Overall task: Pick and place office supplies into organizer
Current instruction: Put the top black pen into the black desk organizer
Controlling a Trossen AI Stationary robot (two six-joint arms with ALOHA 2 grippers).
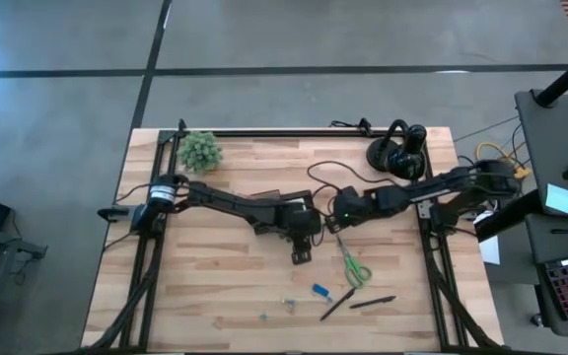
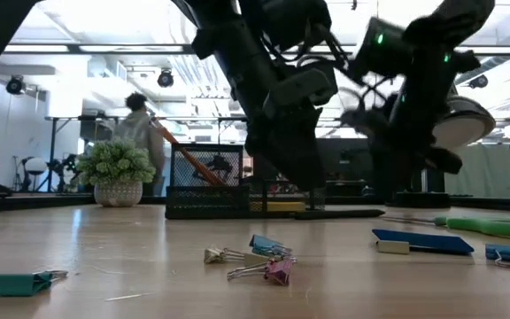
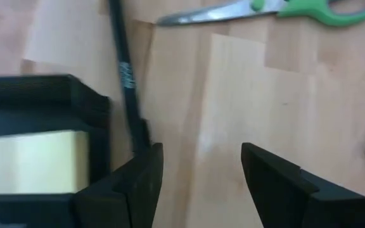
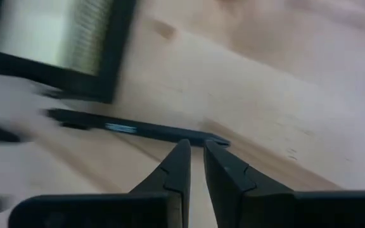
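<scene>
The black organizer (image 3: 43, 101) sits at the table's middle with the yellow sticky pad (image 3: 30, 161) inside; orange pencils (image 2: 193, 164) lean in its mesh part (image 2: 215, 186). A black pen (image 3: 124, 69) lies on the wood beside the organizer. My left gripper (image 3: 198, 171) is open and low over the table, with one finger at the pen's end. My right gripper (image 4: 196, 155) is shut to a thin slit, its tips at the pen's (image 4: 138, 130) other end. The green-handled scissors (image 1: 355, 268), the blue piece (image 1: 320, 291), two more pens (image 1: 358, 304) and the clips (image 1: 289, 302) lie nearer the table's near edge. My left gripper has one finger (image 3: 146, 174) right at the end of the black pen (image 3: 138, 130), which lies flat on the table; whether they touch I cannot tell. My right gripper's fingertips (image 4: 217, 158) stand at the pen's tip (image 4: 215, 140), slanting down; touching or not I cannot tell.
A small potted plant (image 1: 201, 150) stands at the far left corner and a round black headphone-like object (image 1: 399, 153) at the far right. Both arms meet over the table's middle. Bare wood lies on the near left. A person (image 2: 140, 133) shows in the room behind.
</scene>
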